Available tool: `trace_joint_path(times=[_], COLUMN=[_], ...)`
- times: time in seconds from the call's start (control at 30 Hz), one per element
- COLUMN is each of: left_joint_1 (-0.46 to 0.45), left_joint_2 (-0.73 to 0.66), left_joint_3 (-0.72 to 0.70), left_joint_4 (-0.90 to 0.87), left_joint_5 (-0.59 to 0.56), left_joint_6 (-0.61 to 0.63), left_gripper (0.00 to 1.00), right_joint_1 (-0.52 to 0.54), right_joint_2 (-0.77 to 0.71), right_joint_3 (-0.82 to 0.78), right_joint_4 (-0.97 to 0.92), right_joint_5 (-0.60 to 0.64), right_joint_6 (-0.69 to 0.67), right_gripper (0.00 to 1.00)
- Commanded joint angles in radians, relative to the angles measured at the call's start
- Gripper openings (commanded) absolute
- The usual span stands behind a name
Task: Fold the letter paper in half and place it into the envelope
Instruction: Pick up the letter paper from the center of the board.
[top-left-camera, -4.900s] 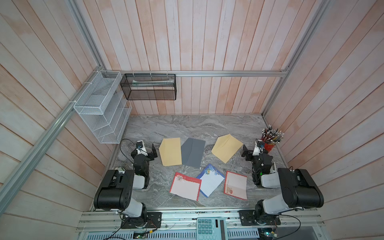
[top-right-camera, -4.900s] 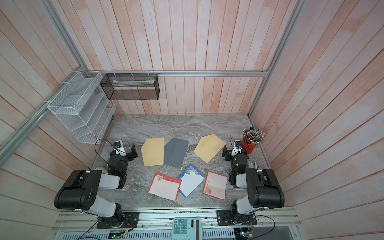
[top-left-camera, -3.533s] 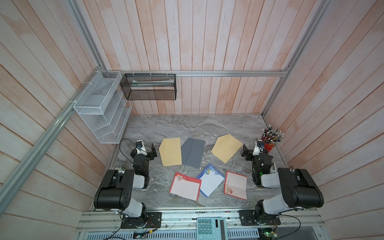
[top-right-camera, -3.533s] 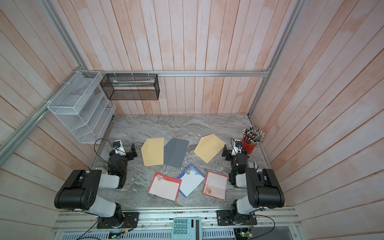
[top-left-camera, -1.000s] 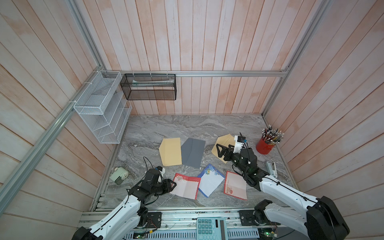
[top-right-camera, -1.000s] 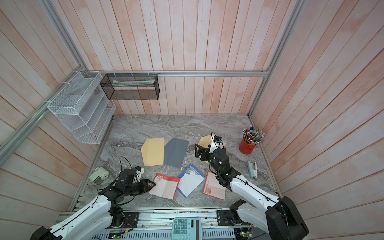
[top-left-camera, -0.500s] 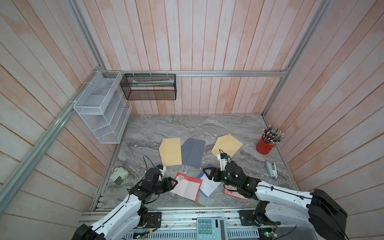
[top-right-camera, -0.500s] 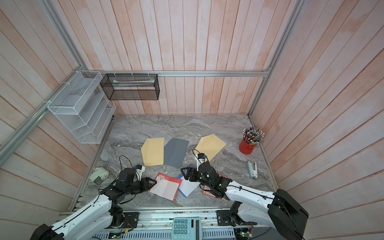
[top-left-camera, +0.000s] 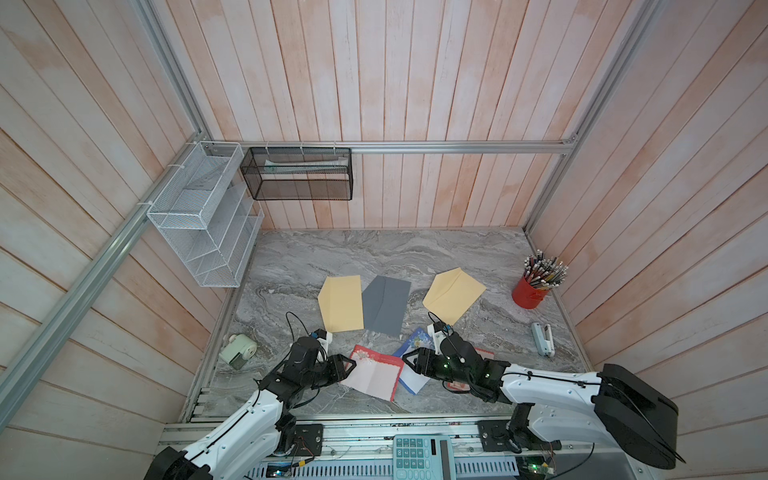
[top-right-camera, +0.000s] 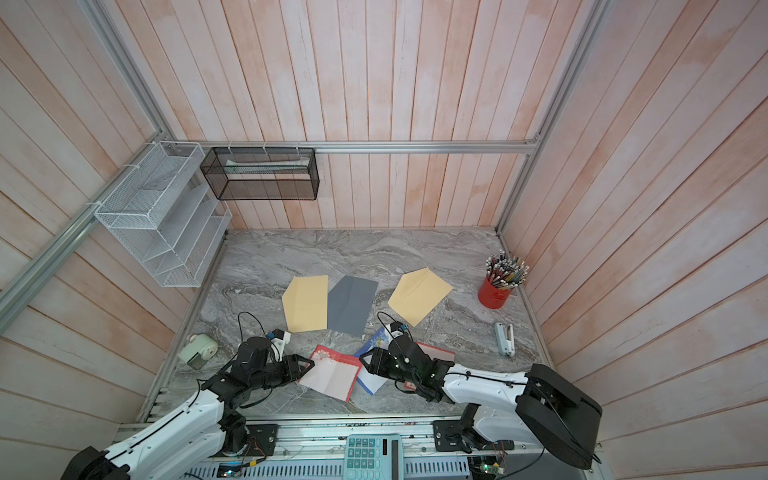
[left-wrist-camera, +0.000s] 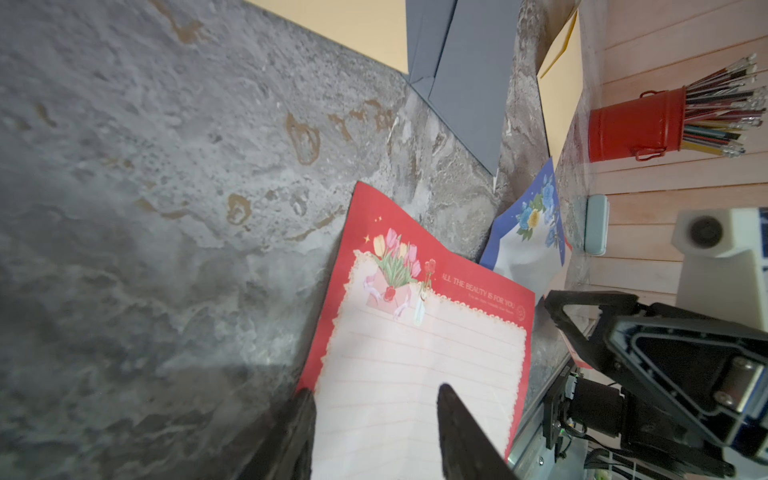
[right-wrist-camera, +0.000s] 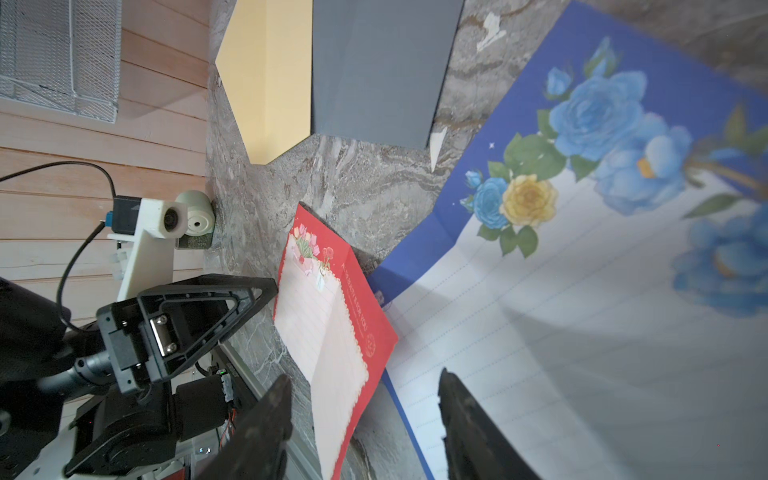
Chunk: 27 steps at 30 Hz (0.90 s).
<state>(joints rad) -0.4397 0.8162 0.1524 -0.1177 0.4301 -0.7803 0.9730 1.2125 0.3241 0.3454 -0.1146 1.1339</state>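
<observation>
The red-bordered letter paper (top-left-camera: 374, 374) is found at the front of the marble-patterned bench (top-left-camera: 374, 253). It is spread open and not yet folded, and a faint crease across its middle leaves it bowed slightly off the surface. It is flanked from opposite sides. The left hand (top-left-camera: 348, 368) is set at its outer edge, jaws parted astride that edge, with nothing clamped. The right hand (top-left-camera: 408, 362) is held over the other edge, where the sheet overlaps a blue-flowered sheet (right-wrist-camera: 582, 249); its jaws are likewise apart and empty. This opposed placing is judged to serve the fold, one edge being steadied while the other is carried across. The paper is seen to be thin, matte and ruled, with a scalloped inner border. Farther back, well apart from both hands, a yellow envelope (top-left-camera: 341, 303), a grey envelope (top-left-camera: 384, 305) and a second yellow envelope (top-left-camera: 454, 294) are laid flat; which one is intended cannot be told.
</observation>
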Motion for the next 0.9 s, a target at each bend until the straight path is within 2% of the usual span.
trace_joint_path(times=[0.0,0.17,0.27,0.6,0.73,0.87], left_joint_1=[-0.001,-0.002,-0.001,-0.002,-0.001,0.008], left_joint_2=[0.004,0.001,0.001,-0.045,-0.089,-0.094], left_joint_3=[-0.019,-0.035,-0.042,-0.027,-0.003,0.046], left_joint_4=[0.038,0.067,0.077,0.067,0.056,0.006], left_joint_5=[0.016,0.028,0.033,0.013,-0.028,-0.069], left_joint_6=[-0.011,-0.027,-0.037,-0.063,-0.076,-0.042], left_gripper=[0.49,0.49,0.49,0.49,0.49,0.51], right_joint_1=[0.003,0.001,0.0,-0.039,-0.09,-0.159], right_joint_2=[0.024,0.094,0.147,0.186,0.188,0.218], right_joint_3=[-0.006,0.015,0.049,0.09,0.117,0.191], right_joint_4=[0.055,0.123,0.133,0.15,0.115,0.045], right_joint_5=[-0.038,-0.101,-0.148,-0.194,-0.203,-0.247], right_joint_6=[0.017,-0.001,-0.032,-0.076,-0.136,-0.258], right_gripper=[0.55,0.52,0.47,0.05,0.01,0.0])
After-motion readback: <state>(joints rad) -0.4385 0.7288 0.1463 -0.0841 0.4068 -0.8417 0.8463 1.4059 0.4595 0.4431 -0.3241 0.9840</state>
